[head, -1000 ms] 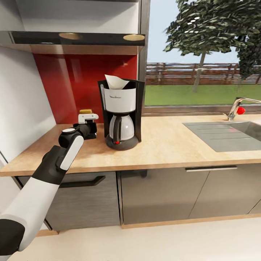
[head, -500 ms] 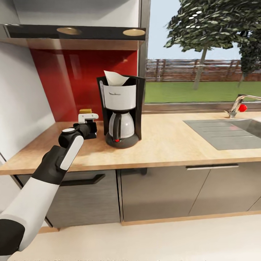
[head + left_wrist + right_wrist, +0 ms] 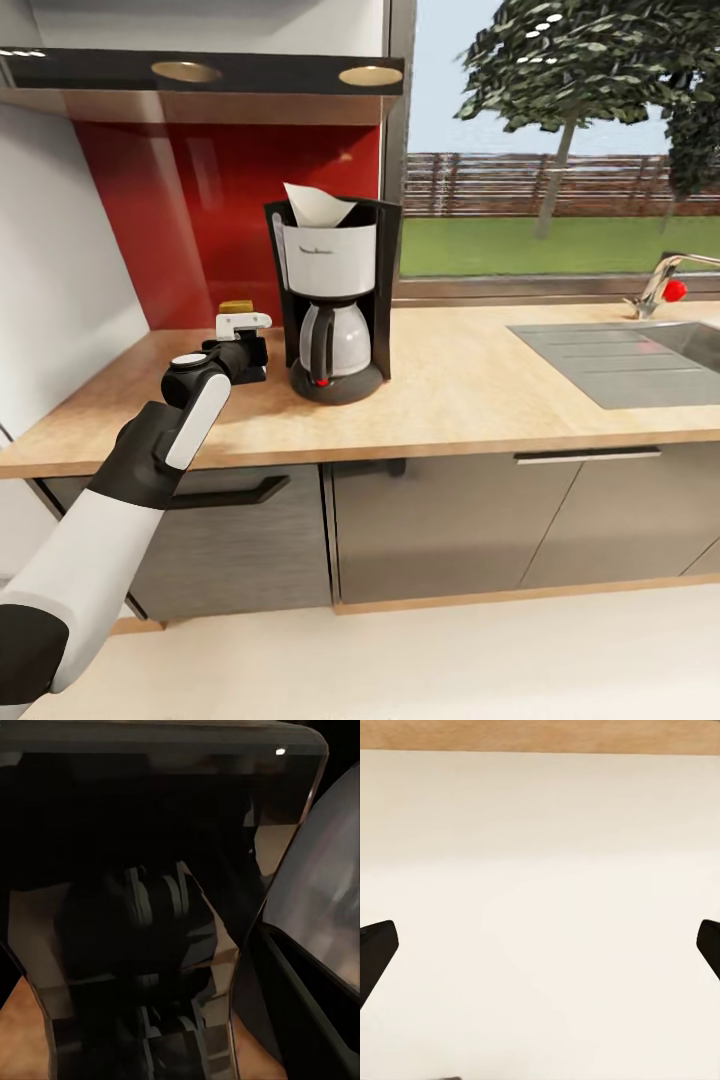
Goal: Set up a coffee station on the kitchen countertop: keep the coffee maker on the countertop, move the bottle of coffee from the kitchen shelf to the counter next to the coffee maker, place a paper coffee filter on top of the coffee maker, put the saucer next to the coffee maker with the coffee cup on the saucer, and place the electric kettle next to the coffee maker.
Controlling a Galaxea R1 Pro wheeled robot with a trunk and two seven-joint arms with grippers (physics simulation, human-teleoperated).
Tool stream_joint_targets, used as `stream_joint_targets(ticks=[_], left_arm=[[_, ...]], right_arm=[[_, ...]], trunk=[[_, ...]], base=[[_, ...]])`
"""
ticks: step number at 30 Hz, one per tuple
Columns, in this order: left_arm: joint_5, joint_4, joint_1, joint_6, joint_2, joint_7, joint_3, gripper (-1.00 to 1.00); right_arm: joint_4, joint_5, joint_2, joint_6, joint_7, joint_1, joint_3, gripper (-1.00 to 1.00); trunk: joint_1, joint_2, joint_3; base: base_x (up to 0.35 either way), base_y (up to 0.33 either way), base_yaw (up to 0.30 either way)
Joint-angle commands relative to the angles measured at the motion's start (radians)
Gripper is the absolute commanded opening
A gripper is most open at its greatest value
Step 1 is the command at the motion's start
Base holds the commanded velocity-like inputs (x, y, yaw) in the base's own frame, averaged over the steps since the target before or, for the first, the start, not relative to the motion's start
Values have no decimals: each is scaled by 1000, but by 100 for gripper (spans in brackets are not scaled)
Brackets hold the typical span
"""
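Countertop [image 3: 480, 390] of light wood grain carries the tall black-and-white coffee maker [image 3: 330, 295], a white paper coffee filter [image 3: 318, 205] resting in its top. Over the last second the kitchen has drifted slightly up in the head view while the arm and bottle stayed fixed in it, so the bottle was lowered along with the camera. The left gripper [image 3: 243, 345] sits just beside the machine at the small dark bottle of coffee with gold cap [image 3: 236, 308]; it holds it. The left wrist view is dark glossy surfaces. In the right wrist view, the right gripper [image 3: 540, 945] hangs spread over pale floor [image 3: 540, 870]. Bottle placement looks nearly finished.

Light wood kitchen countertop [image 3: 470, 385], coffee maker [image 3: 330, 300] and bottle of coffee [image 3: 238, 312] on it
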State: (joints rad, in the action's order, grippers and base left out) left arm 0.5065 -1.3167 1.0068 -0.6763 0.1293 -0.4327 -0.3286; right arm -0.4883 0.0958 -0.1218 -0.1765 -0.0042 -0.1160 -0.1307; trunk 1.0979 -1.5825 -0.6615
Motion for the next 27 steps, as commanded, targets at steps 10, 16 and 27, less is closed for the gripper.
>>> stream_joint_targets(ticks=[10, 16, 27], left_arm=[[9, -3, 1, -2, 1, -9, -3, -100], [9, -4, 1, -2, 1, -9, -2, -100], [9, -3, 1, -2, 2, -9, -1, -100]], right_arm=[[1, 10, 1, -3, 0, -1, -4, 100], [1, 10, 1, -3, 0, -1, -4, 100], [1, 10, 1, -3, 0, -1, -4, 100]], trunk=[[0, 0, -3], [0, 0, -3], [0, 0, -3]], base=[[29, 38, 0], [12, 14, 0], [78, 51, 0]])
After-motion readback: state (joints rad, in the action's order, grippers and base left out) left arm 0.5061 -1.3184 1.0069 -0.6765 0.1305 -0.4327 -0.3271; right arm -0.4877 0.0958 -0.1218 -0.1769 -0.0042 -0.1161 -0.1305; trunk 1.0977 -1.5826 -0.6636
